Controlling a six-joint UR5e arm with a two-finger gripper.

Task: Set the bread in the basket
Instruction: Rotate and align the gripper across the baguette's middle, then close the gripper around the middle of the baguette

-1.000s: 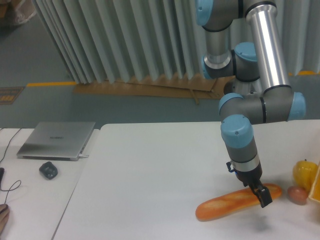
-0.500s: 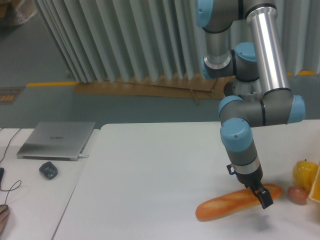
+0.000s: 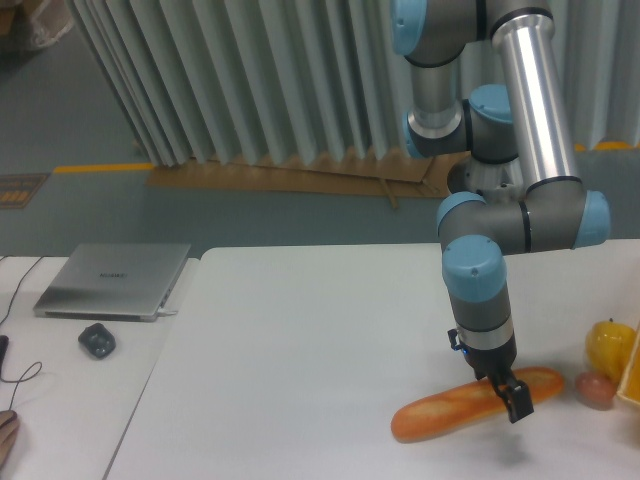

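The bread [image 3: 450, 410], a long golden-brown baguette, lies on the white table near its front right, running from lower left to upper right. My gripper [image 3: 510, 398] points down over the bread's right end, with one dark finger [image 3: 519, 405] in front of the crust. The other finger is hidden, so how the jaws stand is unclear. At the frame's right border a yellow sliver shows, which looks like the basket [image 3: 634, 380].
A round yellow fruit [image 3: 610, 345] and a small pinkish-brown fruit [image 3: 595, 390] sit between the bread's right tip and the basket. On the grey table to the left are a shut laptop [image 3: 115, 280] and a dark mouse [image 3: 97, 341].
The gripper has shifted slightly left and a little lower along the bread's right end. The bread itself has not moved.
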